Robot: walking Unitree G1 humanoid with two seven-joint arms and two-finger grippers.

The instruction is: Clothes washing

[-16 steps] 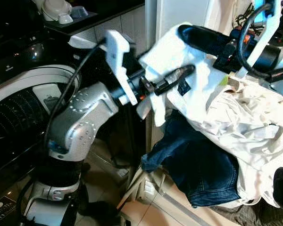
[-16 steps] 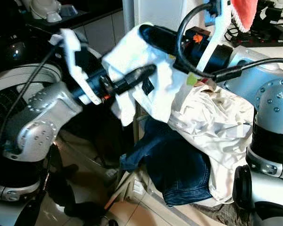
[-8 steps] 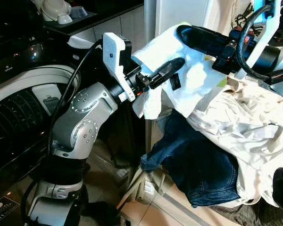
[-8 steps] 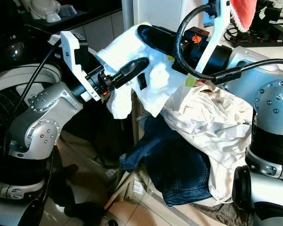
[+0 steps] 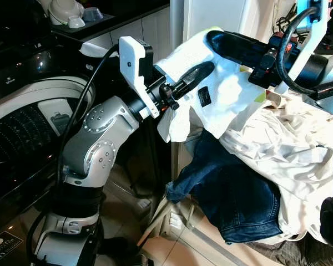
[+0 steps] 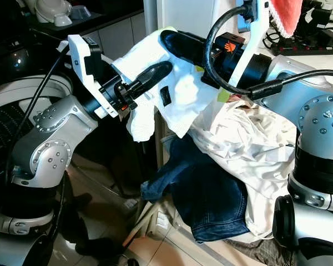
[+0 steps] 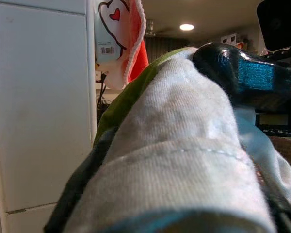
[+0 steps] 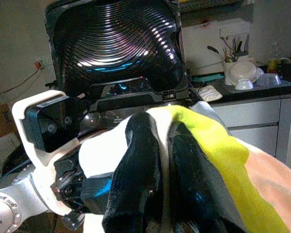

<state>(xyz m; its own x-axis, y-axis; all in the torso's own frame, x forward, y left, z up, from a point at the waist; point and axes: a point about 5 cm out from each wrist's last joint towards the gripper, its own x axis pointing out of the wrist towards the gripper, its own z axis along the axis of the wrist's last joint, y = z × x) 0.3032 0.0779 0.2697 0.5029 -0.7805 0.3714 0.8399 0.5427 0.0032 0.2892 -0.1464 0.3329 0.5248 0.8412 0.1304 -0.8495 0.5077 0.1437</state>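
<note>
White garment (image 5: 222,100) is held aloft above the laundry pile (image 5: 277,160).
It is pinched by the closed right gripper (image 5: 213,39), while the left gripper is open around it.

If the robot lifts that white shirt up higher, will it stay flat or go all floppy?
Probably floppy: the white shirt already sags and folds between the left gripper and the right gripper, with a corner dangling below. It looks thin, so likely light. Its lower part joins the rumpled heap above the blue jeans, so it may drag other clothes along.
</note>
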